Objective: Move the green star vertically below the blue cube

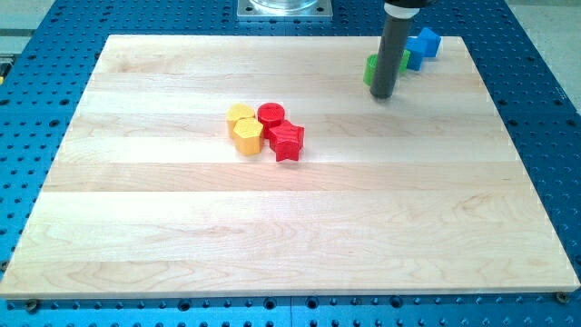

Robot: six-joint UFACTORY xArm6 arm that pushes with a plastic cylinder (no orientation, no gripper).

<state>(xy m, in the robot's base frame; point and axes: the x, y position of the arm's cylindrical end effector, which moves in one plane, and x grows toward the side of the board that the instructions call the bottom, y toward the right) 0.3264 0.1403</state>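
Note:
The green star (371,68) sits near the top right of the wooden board, mostly hidden behind my rod. The blue cube (428,41) lies just to its upper right, with another blue block (413,50) between them, partly hidden; whether they touch I cannot tell. My tip (382,95) rests on the board just below and slightly left of the green star, close against it.
A cluster sits left of centre: a yellow round block (240,114), a yellow hexagonal block (247,136), a red round block (270,114) and a red star (287,140). The wooden board (272,227) lies on a blue perforated table (545,109).

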